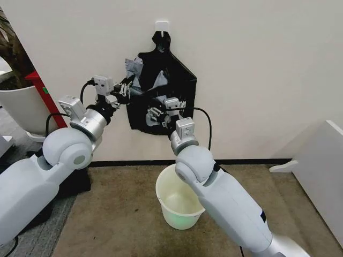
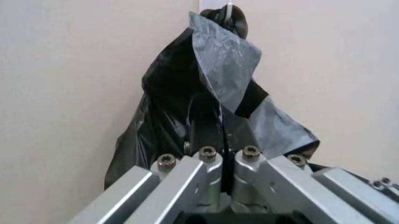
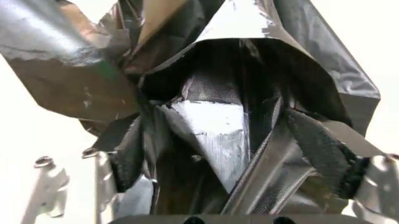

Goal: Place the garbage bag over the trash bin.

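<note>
Gripping one garbage bag [image 1: 153,85], one gripper.

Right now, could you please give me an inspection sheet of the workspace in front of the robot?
Surface: brown carpeted floor below a plain wall.
Job's things: garbage bag, crinkled and partly pulled out from the bundle of bags hanging on a white wall hook; trash bin upright and unlined on the floor below.
Clutter: nothing seen.
Grippers: left pincer shut on the garbage bag at the bundle's left edge; right pincer open, fingers either side of bag film at the bundle's lower part.
Cables: black cable looping from the right wrist; another at the left wrist.
Surroundings: white plant pot far left; white panel on the right.
</note>
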